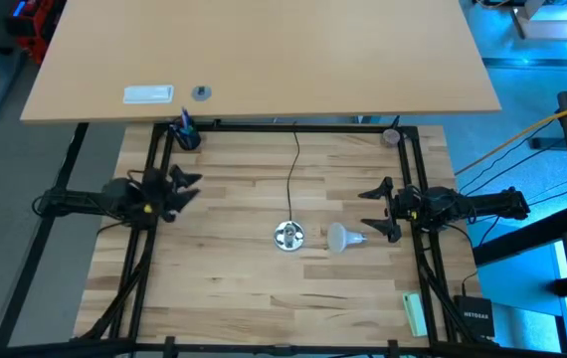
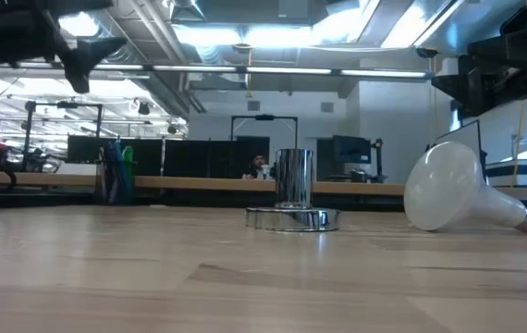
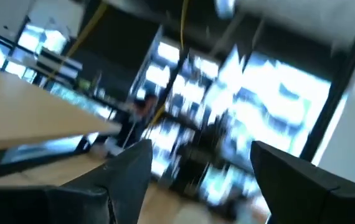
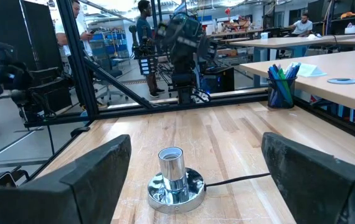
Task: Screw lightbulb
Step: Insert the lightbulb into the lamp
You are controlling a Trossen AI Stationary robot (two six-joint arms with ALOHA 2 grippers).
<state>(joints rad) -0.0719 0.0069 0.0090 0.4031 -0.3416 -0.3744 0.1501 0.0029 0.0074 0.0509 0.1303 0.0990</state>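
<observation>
The frosted white lightbulb [image 1: 341, 238] lies on its side on the wooden table, its screw base toward the table's right; it also shows in the low view [image 2: 458, 192]. The shiny metal socket [image 1: 287, 236] stands upright on its round base just left of the bulb, with a thin black cord [image 1: 294, 164] running to the far edge; it also shows in the right wrist view [image 4: 174, 179]. My right gripper [image 1: 378, 211] is open, above the table just right of the bulb. My left gripper [image 1: 186, 186] is open at the table's left side, raised.
A cup of pens [image 1: 185, 134] stands at the far left corner of the frame. A green object [image 1: 415, 313] lies near the right front edge. A second light table [image 1: 264, 50] stands beyond the far edge. People show in the room behind.
</observation>
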